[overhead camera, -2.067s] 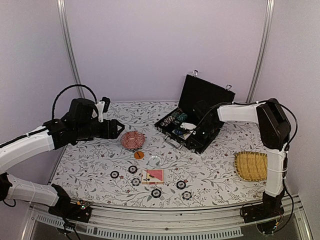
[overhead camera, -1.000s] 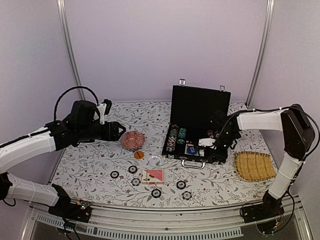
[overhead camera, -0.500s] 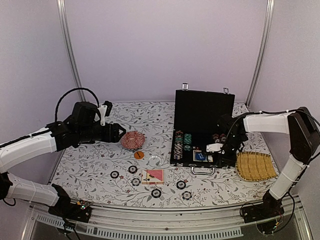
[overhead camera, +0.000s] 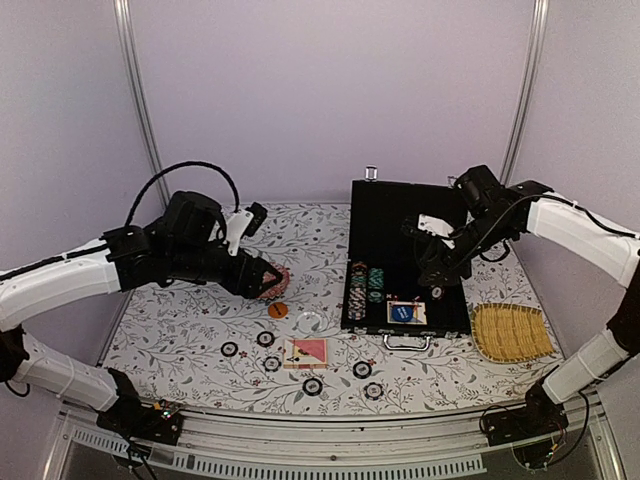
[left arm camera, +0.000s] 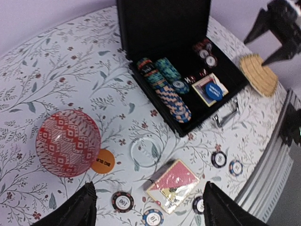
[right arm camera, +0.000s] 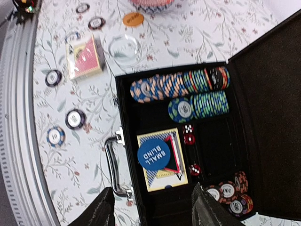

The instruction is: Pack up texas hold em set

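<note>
The case (overhead camera: pixel 400 225) is standing open on the table (overhead camera: pixel 170 330), at 2 o'clock from the deck (overhead camera: pixel 306 352). Its lid is standing upright and its handle (overhead camera: pixel 404 342) is facing 6 o'clock. Inside, packed chips (right arm camera: pixel 178 84) are lying in rows toward the case's 9 o'clock side. A blue disc (right arm camera: pixel 154 155) reading SMALL BLIND is resting on cards, with red dice (right arm camera: pixel 188 139) just beside it.

Six loose chips (overhead camera: pixel 229 349) are lying around the deck, from its 9 o'clock round to its 4 o'clock. The orange disc (overhead camera: pixel 278 310) is sitting at the deck's 11 o'clock, just beside the dome (left arm camera: pixel 68 141).

The left gripper (left arm camera: pixel 148 184) is hanging near the dome and hiding part of it from the top camera. Its jaws are gaping wide and holding nothing. The right gripper (right arm camera: pixel 153 187) is hanging above the case's 3 o'clock half, spread less wide and equally empty. The tray (overhead camera: pixel 510 332) is lying just beside the case at its 3 o'clock.
</note>
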`<state>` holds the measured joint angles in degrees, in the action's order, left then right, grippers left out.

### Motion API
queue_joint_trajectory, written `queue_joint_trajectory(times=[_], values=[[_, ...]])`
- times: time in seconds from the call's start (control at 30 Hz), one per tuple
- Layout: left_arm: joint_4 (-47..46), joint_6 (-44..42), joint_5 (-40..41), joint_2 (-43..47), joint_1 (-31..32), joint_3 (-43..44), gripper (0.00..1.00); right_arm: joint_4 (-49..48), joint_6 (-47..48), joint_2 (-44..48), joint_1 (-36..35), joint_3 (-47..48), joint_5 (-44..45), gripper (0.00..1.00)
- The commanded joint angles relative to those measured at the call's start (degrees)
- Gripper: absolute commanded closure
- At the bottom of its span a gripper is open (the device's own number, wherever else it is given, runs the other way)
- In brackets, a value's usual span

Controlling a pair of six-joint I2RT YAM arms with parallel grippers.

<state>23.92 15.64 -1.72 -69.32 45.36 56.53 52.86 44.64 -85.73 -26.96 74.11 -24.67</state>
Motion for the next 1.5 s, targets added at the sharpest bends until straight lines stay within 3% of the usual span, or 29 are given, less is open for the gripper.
queue_joint_trajectory(times=[0.0,0.17,0.33,0.47,0.67,0.9,0.97,1.0,1.2,1.47], values=[[12.45,-7.50,-7.58,-4.99,6.93,3.34,0.20,-5.43,-5.46,5.30,3.33,-8.12,-12.23,0.43],[18.16,-11.69,-7.90,-12.54,13.29,5.85,0.22,-8.88,-3.52,14.49,16.15,-19.98,-24.68,0.42],[20.02,-17.97,-4.29,-18.58,16.20,9.13,0.20,-16.22,-4.34,23.25,19.75,-30.00,-28.35,0.38],[21.95,-22.57,-7.62,-25.10,16.28,13.03,0.24,-16.81,-4.65,23.34,21.57,-29.59,-28.49,0.37],[23.62,-25.37,-3.93,-34.04,16.50,18.61,0.23,-16.87,-3.70,21.75,21.69,-29.45,-28.70,0.37],[19.83,-28.21,-0.49,-38.05,14.76,19.39,0.17,-16.83,-2.82,21.30,21.69,-29.61,-28.51,0.37],[19.75,-29.08,-0.37,-39.14,14.66,19.74,0.04,-16.85,-2.69,21.18,21.67,-29.75,-28.27,0.37],[19.70,-30.29,-0.80,-39.92,14.56,19.82,0.03,-16.85,-2.59,20.96,21.71,-29.75,-28.01,0.37],[19.80,-32.05,0.26,-42.48,14.48,20.15,0.07,-16.87,-2.30,20.00,21.68,-29.68,-27.84,0.36],[20.38,-33.60,1.50,-46.60,13.64,21.73,0.19,-16.80,-2.10,18.75,21.69,-29.60,-27.98,0.37]])
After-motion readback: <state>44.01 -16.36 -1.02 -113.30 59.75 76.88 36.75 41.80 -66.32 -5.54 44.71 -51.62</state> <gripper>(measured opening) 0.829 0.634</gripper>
